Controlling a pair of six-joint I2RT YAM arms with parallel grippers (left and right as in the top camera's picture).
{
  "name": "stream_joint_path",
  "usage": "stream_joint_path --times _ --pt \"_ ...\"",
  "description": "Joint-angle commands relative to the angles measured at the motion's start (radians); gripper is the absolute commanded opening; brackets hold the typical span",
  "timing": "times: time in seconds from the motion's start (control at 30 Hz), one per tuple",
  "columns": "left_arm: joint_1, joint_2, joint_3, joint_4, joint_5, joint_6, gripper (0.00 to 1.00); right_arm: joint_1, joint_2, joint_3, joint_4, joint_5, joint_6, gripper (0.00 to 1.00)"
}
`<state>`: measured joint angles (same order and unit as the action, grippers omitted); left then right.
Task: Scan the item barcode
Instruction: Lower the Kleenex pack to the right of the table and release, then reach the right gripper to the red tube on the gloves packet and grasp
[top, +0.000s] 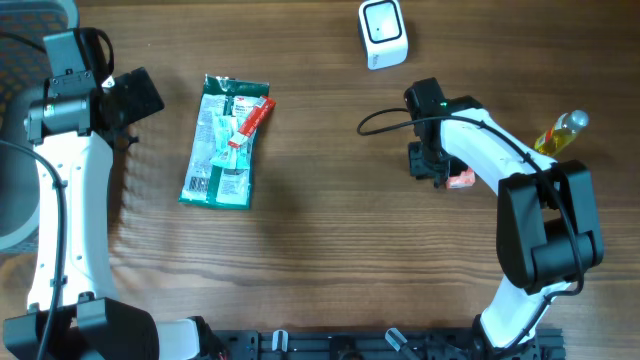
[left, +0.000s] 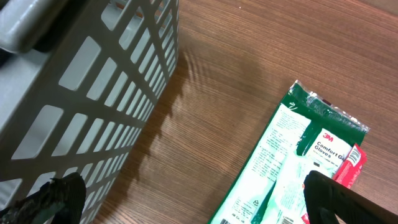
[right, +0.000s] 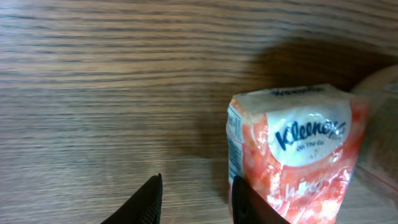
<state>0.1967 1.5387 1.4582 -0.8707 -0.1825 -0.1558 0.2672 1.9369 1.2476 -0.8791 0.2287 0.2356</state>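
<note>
A white barcode scanner (top: 382, 33) stands at the back of the table. An orange-and-white Kleenex tissue pack (right: 292, 149) lies just right of my right gripper (right: 198, 199), pressed against the outer side of the right finger (right: 249, 202). Its jaws stand partly apart with only bare wood between them. From overhead the pack (top: 461, 180) peeks out beside that gripper (top: 428, 165). A green 3M gloves packet (top: 225, 140) lies flat at centre left with a small red item (top: 252, 120) on it. My left gripper (left: 202, 202) hangs wide open, both fingers left of the packet (left: 292, 162).
A grey slotted basket (left: 93, 81) stands close on the left of the left gripper. A yellow bottle (top: 560, 132) lies at the right, beyond the right arm. A black cable (top: 380, 118) loops from the right wrist.
</note>
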Motion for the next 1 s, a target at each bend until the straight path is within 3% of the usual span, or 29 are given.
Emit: stream_joint_path --times 0.0,0.1,0.2,0.27,0.33,0.37,0.4,0.47,0.53,0.57,0.6,0.63,0.73,0.8,0.87,0.97 --pt "0.008 -0.013 0.013 0.002 -0.009 -0.010 1.00 -0.006 -0.013 -0.009 -0.003 -0.024 0.026 0.37" --pt "0.008 -0.013 0.013 0.002 -0.009 -0.010 1.00 -0.004 -0.013 -0.009 0.006 -0.352 0.026 0.37" --pt "0.008 -0.013 0.013 0.002 -0.009 -0.010 1.00 0.017 -0.013 -0.009 0.095 -0.653 0.029 0.43" --pt "0.008 -0.013 0.013 0.002 -0.009 -0.010 1.00 0.039 -0.013 -0.009 0.195 -0.784 0.143 0.51" --pt "0.008 -0.013 0.013 0.002 -0.009 -0.010 1.00 0.073 -0.013 -0.009 0.272 -0.836 0.273 0.51" --pt "0.008 -0.013 0.013 0.002 -0.009 -0.010 1.00 0.117 -0.013 -0.009 0.332 -0.836 0.342 0.85" --pt "0.008 -0.013 0.013 0.002 -0.009 -0.010 1.00 0.151 -0.013 -0.009 0.382 -0.835 0.388 0.96" --pt "0.008 -0.013 0.013 0.002 -0.009 -0.010 1.00 0.207 -0.013 -0.009 0.478 -0.836 0.461 0.98" --pt "0.008 -0.013 0.013 0.002 -0.009 -0.010 1.00 0.289 -0.013 -0.009 0.628 -0.808 0.562 0.96" --pt "0.008 -0.013 0.013 0.002 -0.009 -0.010 1.00 0.335 -0.013 -0.009 0.658 -0.730 0.632 0.89" --pt "0.008 -0.013 0.013 0.002 -0.009 -0.010 1.00 0.367 -0.013 -0.009 0.680 -0.660 0.689 0.89" --pt "0.008 -0.013 0.013 0.002 -0.009 -0.010 1.00 0.396 -0.013 -0.009 0.728 -0.642 0.720 1.00" --pt "0.008 -0.013 0.013 0.002 -0.009 -0.010 1.00 0.430 -0.013 -0.009 0.852 -0.644 0.760 1.00" --pt "0.008 -0.013 0.013 0.002 -0.009 -0.010 1.00 0.425 -0.013 0.037 0.844 -0.693 0.783 0.81" --pt "0.008 -0.013 0.013 0.002 -0.009 -0.010 1.00 0.414 -0.013 0.146 0.711 -0.678 0.794 0.68" --pt "0.008 -0.013 0.013 0.002 -0.009 -0.010 1.00 0.414 -0.013 0.277 0.606 -0.572 0.821 0.65"
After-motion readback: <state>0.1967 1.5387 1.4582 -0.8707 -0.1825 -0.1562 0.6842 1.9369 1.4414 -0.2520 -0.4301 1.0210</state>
